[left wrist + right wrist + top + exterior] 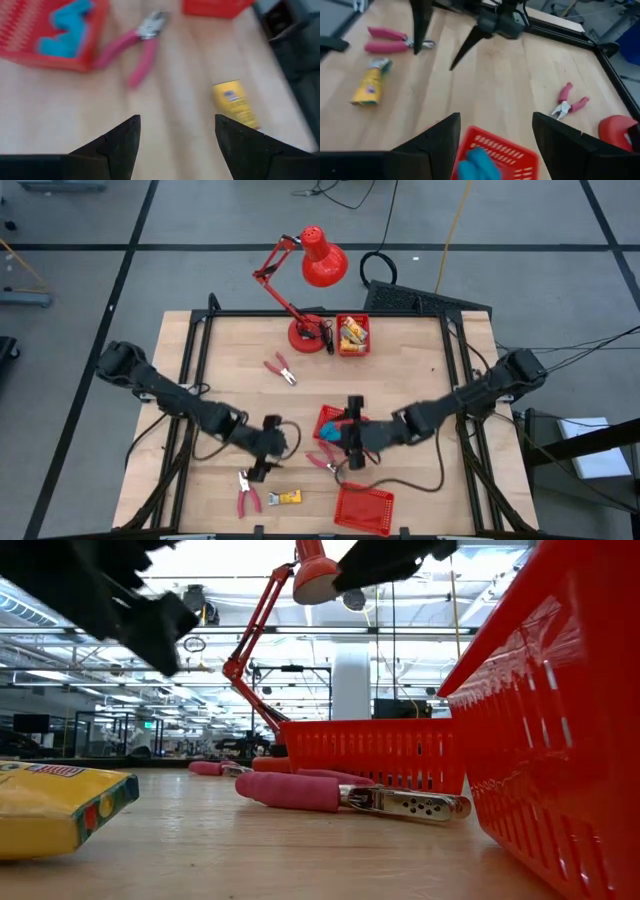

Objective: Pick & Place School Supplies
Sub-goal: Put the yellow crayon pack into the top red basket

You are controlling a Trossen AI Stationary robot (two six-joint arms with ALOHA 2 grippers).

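Observation:
My left gripper (pixel 262 452) hangs open above the bare table at the near left, and its wrist view has nothing between the fingers (pixel 175 145). Ahead of it lie a yellow tube (pixel 235 102) and red-handled pliers (pixel 135 45). My right gripper (pixel 350 432) stands open over the middle red basket (pixel 495 150), which holds light-blue blocks (pixel 479 165). A second pair of pliers (pixel 247 495) lies beside the yellow tube (pixel 285 498) near the front edge. A third pair of pliers (pixel 280 368) lies toward the far left.
A red desk lamp (pixel 315 265) stands on its base at the far edge, next to a red basket (pixel 352 335) with yellow items. Another red basket (pixel 363 508) sits at the near edge. A dark frame (pixel 200 330) runs round the table.

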